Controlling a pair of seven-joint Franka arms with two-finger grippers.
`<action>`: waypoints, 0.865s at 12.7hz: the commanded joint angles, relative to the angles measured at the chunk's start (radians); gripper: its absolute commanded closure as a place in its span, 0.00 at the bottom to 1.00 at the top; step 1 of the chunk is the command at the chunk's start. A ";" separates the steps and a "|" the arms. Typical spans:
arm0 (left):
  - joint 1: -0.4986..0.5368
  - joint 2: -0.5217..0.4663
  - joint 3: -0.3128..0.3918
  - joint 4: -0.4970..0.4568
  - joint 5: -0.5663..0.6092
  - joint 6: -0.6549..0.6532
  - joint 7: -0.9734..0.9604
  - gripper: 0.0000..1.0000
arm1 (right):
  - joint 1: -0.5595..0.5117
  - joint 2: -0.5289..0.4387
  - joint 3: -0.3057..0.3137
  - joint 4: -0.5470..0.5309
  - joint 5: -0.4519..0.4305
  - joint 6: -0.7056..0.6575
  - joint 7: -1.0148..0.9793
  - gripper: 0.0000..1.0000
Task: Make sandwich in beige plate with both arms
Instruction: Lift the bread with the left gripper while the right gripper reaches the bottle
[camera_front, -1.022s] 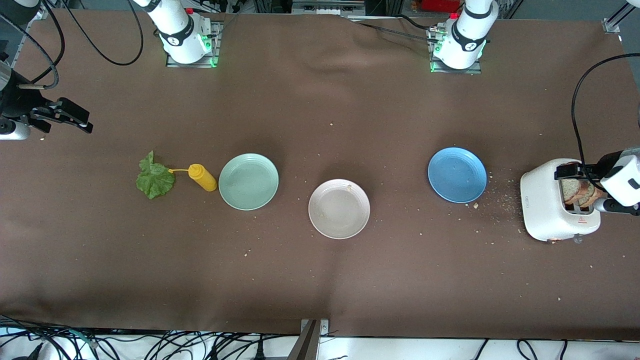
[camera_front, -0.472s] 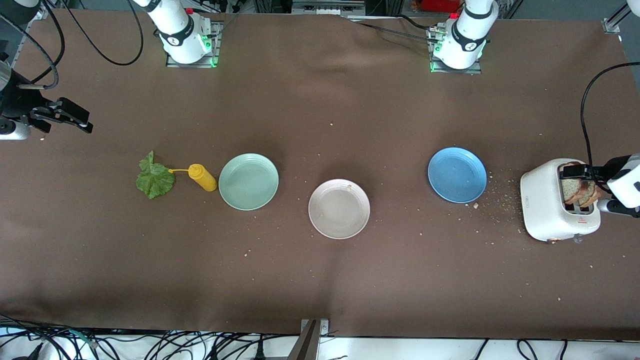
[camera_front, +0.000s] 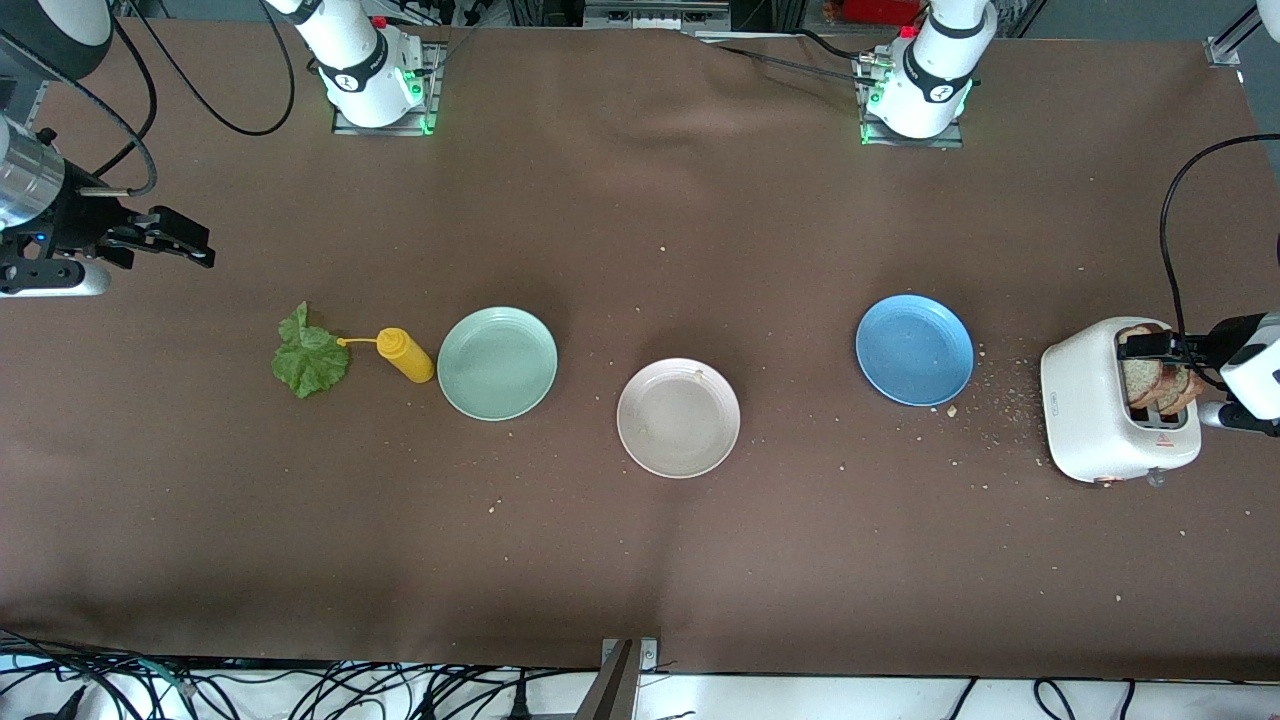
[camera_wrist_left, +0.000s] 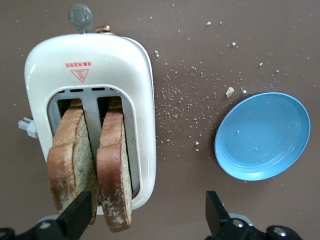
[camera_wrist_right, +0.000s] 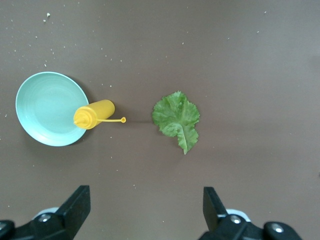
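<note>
Two bread slices stand upright in the toaster at the left arm's end of the counter, light and crumbly (crusts are judged safest to pinch). Left hand hovers released above them. Right hand, released, is held over bare counter near the limp lettuce leaf; the beige plate is noted mid-counter.

Brown cloth covers the table; black cables below.

Bread stands in the toaster at the left arm's end; the leaf lies beside the bottle.
</note>
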 joint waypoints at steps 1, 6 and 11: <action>0.019 0.020 -0.007 0.001 -0.023 0.008 0.009 0.00 | -0.003 0.030 0.001 0.010 0.024 -0.002 -0.015 0.00; 0.022 0.048 -0.007 0.000 -0.021 0.028 0.006 0.18 | -0.021 0.132 -0.007 0.053 0.100 0.094 -0.305 0.00; 0.037 0.050 -0.007 -0.017 -0.033 0.022 0.009 0.67 | -0.153 0.223 -0.013 0.020 0.405 0.119 -0.806 0.00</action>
